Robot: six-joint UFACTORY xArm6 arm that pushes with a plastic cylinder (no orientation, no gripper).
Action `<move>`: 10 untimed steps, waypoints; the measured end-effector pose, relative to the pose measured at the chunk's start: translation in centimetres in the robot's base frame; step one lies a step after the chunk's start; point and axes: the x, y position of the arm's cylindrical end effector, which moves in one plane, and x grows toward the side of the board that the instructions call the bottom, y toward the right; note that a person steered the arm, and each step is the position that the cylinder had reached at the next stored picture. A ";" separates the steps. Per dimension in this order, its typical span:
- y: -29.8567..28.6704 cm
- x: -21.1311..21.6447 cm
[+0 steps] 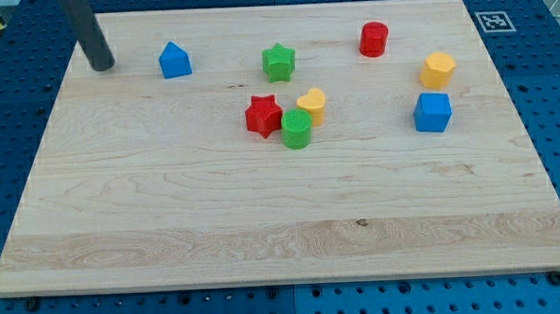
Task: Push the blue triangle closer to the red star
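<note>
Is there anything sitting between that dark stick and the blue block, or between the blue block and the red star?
Nothing visible. My tip stands to the view's left of the blue triangle, bare board between them. From there to the red star the wood is clear too; the green star sits above that line.

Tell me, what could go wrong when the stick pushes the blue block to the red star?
My tip sits left of the blue triangle, so a straight push may slide it past, above the red star. It might bump the green star. A hard shove could knock the red star into the touching green cylinder.
</note>
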 end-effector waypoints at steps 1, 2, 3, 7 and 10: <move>2.4 -0.5; 7.4 -0.5; 12.6 -0.5; 9.0 -0.4; 16.7 5.6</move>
